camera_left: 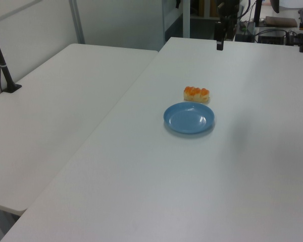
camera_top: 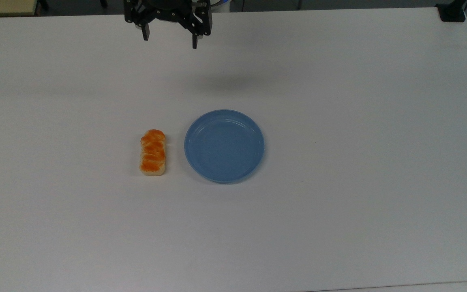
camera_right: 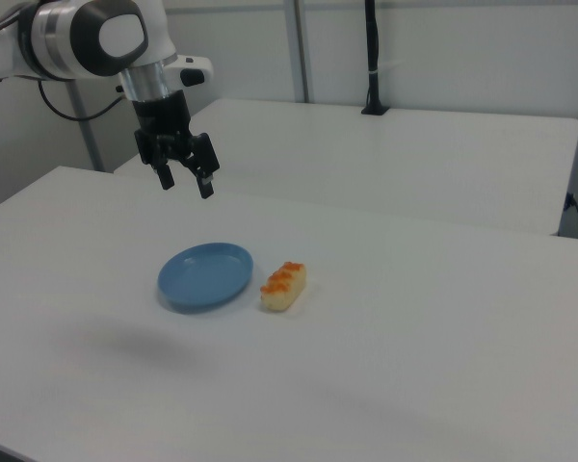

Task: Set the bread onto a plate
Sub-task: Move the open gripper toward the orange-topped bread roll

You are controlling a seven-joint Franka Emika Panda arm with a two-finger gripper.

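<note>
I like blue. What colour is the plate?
Light blue all over. The plate shows best in the top view, beside the bread.

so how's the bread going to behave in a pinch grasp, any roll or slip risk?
The bread lies flat on its long pale base, so it probably won't roll. Its glossy segmented top may be slippery; the flat cream sides look like safer contact. The open pincer looks wide enough to span its short width.

a white table (camera_top: pixel 339 101) fills the foreground. a second white table (camera_left: pixel 55 111) stands just beside it, on the left view's left, carrying a black post (camera_right: pixel 371 58) on a clamp base. pale walls (camera_right: pixel 482 48) lie behind. lighting is even.
</note>
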